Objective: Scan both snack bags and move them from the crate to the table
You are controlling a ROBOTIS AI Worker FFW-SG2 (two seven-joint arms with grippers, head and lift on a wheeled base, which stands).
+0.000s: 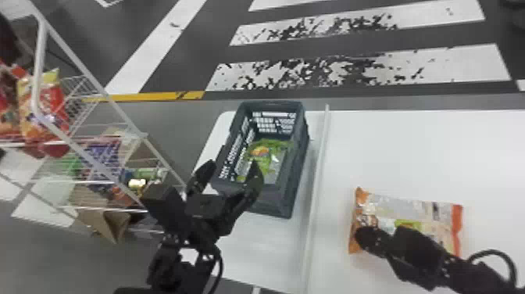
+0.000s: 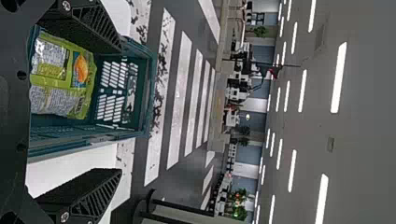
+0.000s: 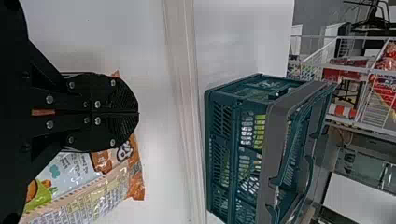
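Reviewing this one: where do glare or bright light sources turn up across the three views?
Head view: a small white glint on the green snack bag; left wrist view: rows of bright ceiling lights, the strongest sources; right wrist view: pale sheen on the orange-ended snack bag, likely reflected overhead light.

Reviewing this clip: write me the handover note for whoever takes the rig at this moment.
Left gripper: open and empty, at the near end of the crate.
Right gripper: shut on the edge of the orange-ended snack bag.
Things: the orange-ended bag lies on the table, to the right of the raised strip; the green snack bag lies inside the crate, left of the strip.
Done: one bag is on the table. Whether either has been scanned, I cannot tell.
Left: take out the green bag, scan it and set it on the table.
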